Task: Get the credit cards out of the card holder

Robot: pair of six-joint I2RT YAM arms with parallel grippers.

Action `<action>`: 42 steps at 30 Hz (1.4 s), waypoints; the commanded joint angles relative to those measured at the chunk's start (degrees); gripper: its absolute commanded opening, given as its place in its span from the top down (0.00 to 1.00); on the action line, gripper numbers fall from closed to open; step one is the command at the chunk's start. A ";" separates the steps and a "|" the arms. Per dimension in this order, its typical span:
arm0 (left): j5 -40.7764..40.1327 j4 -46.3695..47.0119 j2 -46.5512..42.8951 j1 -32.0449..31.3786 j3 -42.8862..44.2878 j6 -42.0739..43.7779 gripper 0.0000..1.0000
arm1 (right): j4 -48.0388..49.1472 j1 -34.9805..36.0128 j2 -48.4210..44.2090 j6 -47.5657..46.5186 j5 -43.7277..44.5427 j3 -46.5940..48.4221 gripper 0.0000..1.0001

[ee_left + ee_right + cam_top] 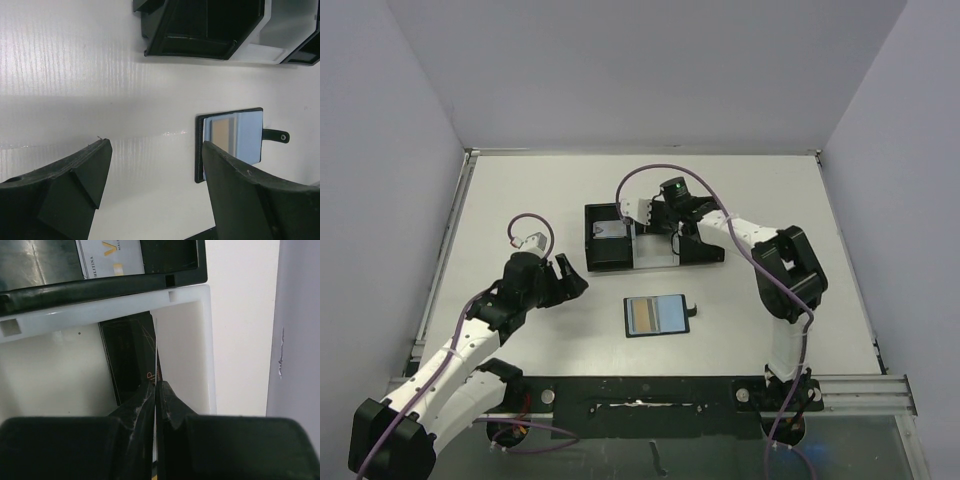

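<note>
One thin card [155, 352] is pinched edge-on in your right gripper [156, 390], whose fingers are pressed flat together on it. It hangs above the white tray [186, 305], where a dark card [127, 357] already lies. Just beyond the tray, a black box [100, 287] holds a pale card with a gold V [112, 257].

Your left gripper [155, 147] is spread wide and carries nothing, low over the table [75, 75]. The card holder [199, 150] lies open and flat just beside its right finger, with a gold-tan card [222, 136] showing in a pocket.

Watch the release. The grip looks to be on a narrow margin, so the card could swivel or slip early. If you let go too high, it may strike the tray wall and skip out. Nothing pins the holder, so pulling on the tan card could drag it across the smooth tabletop.

You cannot read the held card's face, so its colour is unknown. Whether the pale blue panel [248, 135] is a card or pocket lining is unclear. The right finger covers the holder's lower part.
</note>
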 commanded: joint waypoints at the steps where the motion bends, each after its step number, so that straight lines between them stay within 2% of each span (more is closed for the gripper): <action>1: 0.95 0.88 -0.72 0.48 0.73 0.35 0.28 | 2.69 0.19 2.02 -1.50 3.78 3.82 1.00; 8: 1.66 1.17 -0.28 0.56 0.55 0.22 0.28 | 4.47 0.70 5.40 -2.41 5.41 5.05 1.00; 13: 0.84 1.20 -1.12 0.57 0.17 -0.25 0.28 | 5.25 0.86 6.49 -2.88 6.69 4.66 0.93; 16: 0.61 1.49 -1.75 0.57 -0.27 -0.38 0.28 | 4.76 0.99 6.16 -2.83 6.21 4.06 0.85; 23: 0.89 1.69 -1.01 0.57 -0.37 -0.36 0.28 | 2.20 1.19 4.33 -1.30 3.56 3.64 0.59; 25: 1.15 1.94 -0.61 0.57 -0.28 -0.28 0.28 | 1.87 1.12 3.76 -0.89 2.81 3.75 0.55; 33: 1.79 2.17 -0.08 0.58 -0.21 -0.19 0.28 | 1.39 0.34 2.32 1.79 0.15 4.13 0.49; 38: 2.83 2.66 0.36 0.57 -0.33 -0.48 0.28 | 1.32 0.47 2.07 2.04 2.09 4.35 0.48; 42: 3.44 3.24 1.03 0.57 0.04 -0.62 0.28 | 6.10 0.20 -1.62 9.29 1.11 2.55 0.47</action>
